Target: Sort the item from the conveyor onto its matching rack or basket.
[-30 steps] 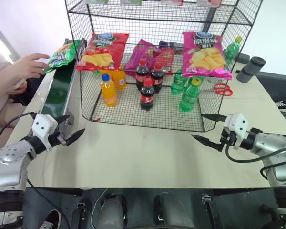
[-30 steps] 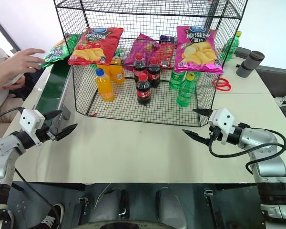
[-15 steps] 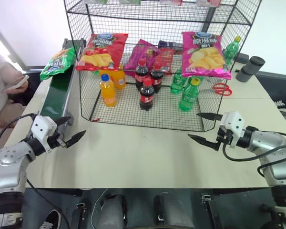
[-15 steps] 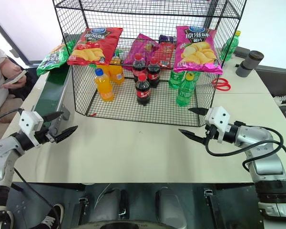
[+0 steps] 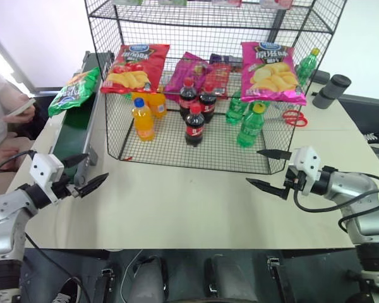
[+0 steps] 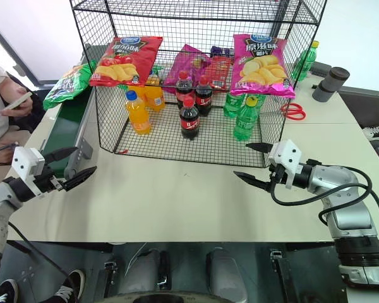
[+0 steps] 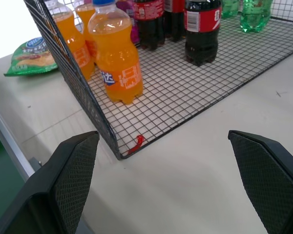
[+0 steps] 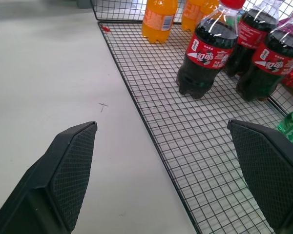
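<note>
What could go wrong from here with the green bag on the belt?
1. The green bag overhangs the conveyor edge and could slide off on the person's side.
2. The left gripper waits open near the belt end, close to the rack mesh; a reach could snag it.
3. The bag looks glossy and puffy, so fingers may slip.

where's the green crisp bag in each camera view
left eye view: green crisp bag upper left, on the conveyor, beside the rack.
right eye view: upper left, same spot.
left wrist view: upper left.
right wrist view: not in it.
Shared landmark: the front orange soda bottle.
</note>
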Tool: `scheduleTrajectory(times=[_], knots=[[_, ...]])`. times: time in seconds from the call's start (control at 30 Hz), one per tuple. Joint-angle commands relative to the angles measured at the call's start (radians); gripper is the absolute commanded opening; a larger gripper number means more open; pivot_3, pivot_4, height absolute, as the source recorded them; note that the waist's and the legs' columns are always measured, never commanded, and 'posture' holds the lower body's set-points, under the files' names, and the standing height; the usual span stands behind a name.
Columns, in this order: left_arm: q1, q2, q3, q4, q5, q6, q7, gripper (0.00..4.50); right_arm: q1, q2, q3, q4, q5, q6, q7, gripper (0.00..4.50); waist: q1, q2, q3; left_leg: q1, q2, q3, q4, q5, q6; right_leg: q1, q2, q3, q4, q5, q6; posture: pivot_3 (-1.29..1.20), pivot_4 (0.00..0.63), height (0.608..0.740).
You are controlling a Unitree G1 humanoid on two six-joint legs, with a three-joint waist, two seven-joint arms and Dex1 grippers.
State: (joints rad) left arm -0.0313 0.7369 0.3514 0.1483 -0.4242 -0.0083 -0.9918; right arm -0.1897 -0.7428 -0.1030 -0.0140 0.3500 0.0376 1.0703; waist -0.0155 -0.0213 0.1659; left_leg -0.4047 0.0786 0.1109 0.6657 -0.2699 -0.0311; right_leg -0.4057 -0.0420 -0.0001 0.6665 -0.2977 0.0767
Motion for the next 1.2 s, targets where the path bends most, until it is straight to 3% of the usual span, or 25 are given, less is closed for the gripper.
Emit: scheduleTrajectory(times=[0.03, 0.17, 0.27, 0.5, 0.7, 0.8, 1.2], knots=[[0.018, 0.012, 0.068, -0.025, 0.005, -0.055, 0.029, 4.50, -0.016, 0.014, -0.010, -0.016, 0.021, -0.003, 0.000, 4.46, 0.000, 0.000, 0.000, 0.000, 0.000, 0.000, 0.000, 0.000, 0.000, 0.000, 0.000, 0.000, 0.000, 0.000, 0.000, 0.00, 0.150, 0.740], [0.066, 0.033, 0.095, -0.023, 0.075, -0.156, 0.062, 4.50, -0.025, 0.042, 0.000, -0.068, 0.095, 0.088, 0.008, 4.46, 0.002, 0.000, 0.000, 0.000, 0.000, 0.000, 0.000, 0.000, 0.000, 0.000, 0.000, 0.000, 0.000, 0.000, 0.000, 0.00, 0.150, 0.740], [0.120, 0.060, 0.116, -0.022, 0.205, -0.329, 0.119, 4.50, -0.035, 0.085, 0.064, -0.140, 0.099, 0.133, -0.006, 4.46, -0.001, 0.000, 0.000, 0.000, 0.001, 0.000, 0.000, 0.000, 0.000, 0.000, 0.000, 0.000, 0.000, 0.000, 0.000, 0.00, 0.150, 0.740], [0.282, 0.125, 0.208, 0.025, 0.645, -0.644, 0.465, 4.50, -0.154, 0.283, 0.241, -0.157, 0.044, 0.191, -0.093, 4.46, -0.003, 0.000, 0.000, -0.001, 0.003, 0.000, -0.001, 0.000, 0.000, -0.003, -0.001, 0.001, 0.000, 0.001, -0.001, 0.00, 0.150, 0.740], [0.368, 0.137, 0.224, 0.069, 0.746, -0.637, 0.608, 4.50, -0.226, 0.373, 0.312, -0.097, 0.017, 0.166, -0.079, 4.46, 0.004, -0.003, -0.002, -0.003, 0.003, 0.003, -0.001, 0.000, 0.001, -0.004, -0.003, -0.001, -0.001, 0.000, -0.001, 0.00, 0.150, 0.740], [0.360, 0.144, 0.219, 0.074, 0.777, -0.619, 0.667, 4.50, -0.240, 0.363, 0.371, -0.061, -0.029, 0.111, -0.014, 4.46, 0.003, -0.003, -0.002, -0.002, 0.003, 0.003, -0.001, 0.000, 0.001, -0.004, -0.002, -0.001, 0.000, 0.000, -0.001, 0.00, 0.150, 0.740], [0.318, 0.190, 0.161, 0.116, 0.892, -0.553, 0.827, 4.50, -0.295, 0.384, 0.366, 0.025, -0.067, 0.044, -0.016, 4.46, -0.002, -0.003, -0.002, -0.003, 0.003, 0.004, -0.002, 0.000, 0.001, -0.005, -0.001, -0.001, 0.000, 0.001, -0.001, 0.00, 0.150, 0.740]])
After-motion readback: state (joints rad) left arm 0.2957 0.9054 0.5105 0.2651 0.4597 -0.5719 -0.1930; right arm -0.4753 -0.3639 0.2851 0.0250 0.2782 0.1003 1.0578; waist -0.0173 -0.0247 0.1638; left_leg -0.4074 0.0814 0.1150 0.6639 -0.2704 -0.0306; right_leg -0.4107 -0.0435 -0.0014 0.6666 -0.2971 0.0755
